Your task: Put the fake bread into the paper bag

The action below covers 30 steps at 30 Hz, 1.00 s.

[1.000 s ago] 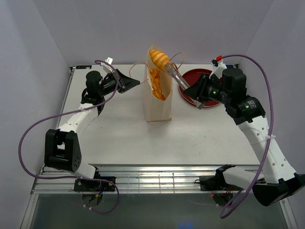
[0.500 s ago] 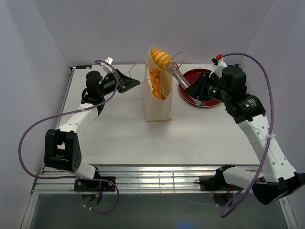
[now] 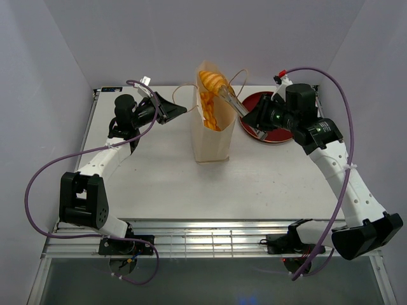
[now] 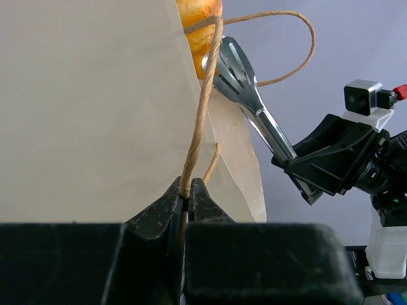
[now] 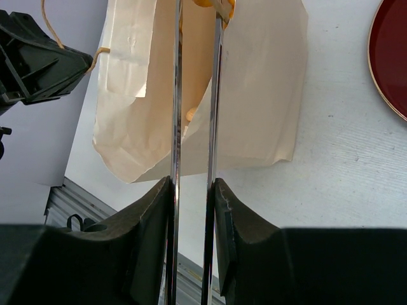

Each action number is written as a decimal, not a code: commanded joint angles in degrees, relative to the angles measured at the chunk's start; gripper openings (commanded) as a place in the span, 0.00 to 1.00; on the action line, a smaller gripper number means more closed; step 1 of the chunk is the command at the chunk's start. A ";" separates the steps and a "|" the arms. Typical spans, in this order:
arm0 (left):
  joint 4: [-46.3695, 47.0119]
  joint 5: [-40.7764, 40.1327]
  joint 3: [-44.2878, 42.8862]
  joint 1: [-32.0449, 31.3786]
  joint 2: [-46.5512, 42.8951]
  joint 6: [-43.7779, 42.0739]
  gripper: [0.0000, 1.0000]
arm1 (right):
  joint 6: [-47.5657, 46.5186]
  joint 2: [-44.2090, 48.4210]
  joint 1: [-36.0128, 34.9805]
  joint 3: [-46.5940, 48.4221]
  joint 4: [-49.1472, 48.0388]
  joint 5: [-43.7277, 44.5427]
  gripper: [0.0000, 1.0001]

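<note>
The tall cream paper bag (image 3: 213, 136) stands upright mid-table with its mouth open. Orange bread pieces (image 3: 207, 109) lie inside it. My left gripper (image 3: 183, 109) is shut on the bag's brown cord handle (image 4: 202, 114), left of the bag, pulling it taut. My right gripper (image 3: 252, 119) is shut on metal tongs (image 3: 231, 100). The tongs pinch a golden twisted loaf (image 3: 212, 81) at the bag's mouth. In the left wrist view the loaf (image 4: 197, 19) shows above the bag's edge (image 4: 95, 108). The right wrist view shows the tong arms (image 5: 176, 95) reaching over the bag (image 5: 254, 95).
A dark red round plate (image 3: 257, 99) lies on the table right of the bag, partly under my right arm; its rim shows in the right wrist view (image 5: 391, 57). White walls enclose the table on three sides.
My right arm has moved left, closer to the bag, and the tongs with the loaf have shifted slightly left and down at the bag's mouth. The left arm has not moved.
</note>
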State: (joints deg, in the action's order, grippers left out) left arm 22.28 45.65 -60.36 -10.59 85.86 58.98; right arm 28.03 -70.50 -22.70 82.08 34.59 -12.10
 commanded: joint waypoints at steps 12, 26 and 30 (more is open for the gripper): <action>0.57 0.67 -0.20 -0.13 -0.87 -0.62 0.09 | -1.14 -4.99 -0.86 5.80 -4.71 1.72 0.22; 0.57 0.67 0.06 -0.13 -1.49 -0.53 0.09 | -1.22 -5.18 -1.21 5.46 -5.15 1.99 0.30; 0.57 0.67 0.15 -0.22 -1.58 -0.45 0.09 | -1.40 -4.39 -1.21 4.93 -4.97 2.60 0.33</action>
State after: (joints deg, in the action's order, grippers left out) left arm 22.31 45.67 -60.36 -10.59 85.89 58.98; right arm 27.83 -76.75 -23.77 84.97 32.91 -10.83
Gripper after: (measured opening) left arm 0.138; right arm 0.360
